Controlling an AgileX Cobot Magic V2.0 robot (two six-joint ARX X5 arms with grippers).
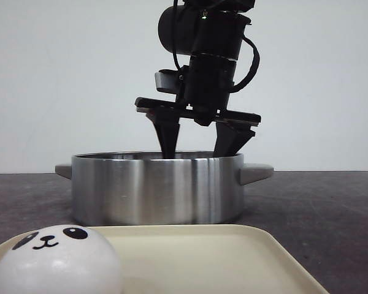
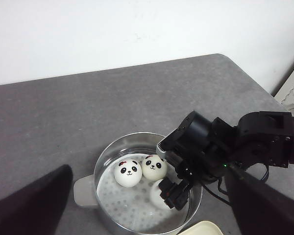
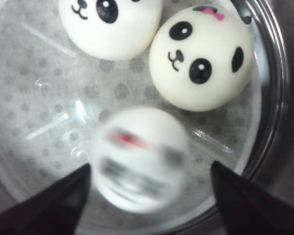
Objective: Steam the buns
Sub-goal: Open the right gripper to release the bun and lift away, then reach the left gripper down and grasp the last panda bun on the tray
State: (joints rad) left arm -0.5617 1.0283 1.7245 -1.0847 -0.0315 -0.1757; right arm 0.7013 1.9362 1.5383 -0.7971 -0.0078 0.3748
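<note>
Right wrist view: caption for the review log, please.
Open right gripper over third bun, blurred, beside two panda buns in the steamer pot.

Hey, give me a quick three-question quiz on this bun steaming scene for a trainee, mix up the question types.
1. True or false: the right gripper reaches down into the steamer pot.
2. How many buns are inside the pot?
A. one
B. two
C. three
3. Fill in: the bun not yet in the pot sits on a cream ____.

Key
1. True. Its fingers dip below the pot's rim in the front view.
2. C. Two sharp panda buns lie touching, and a blurred third bun sits between the spread fingers.
3. Tray, in front of the pot.
</note>
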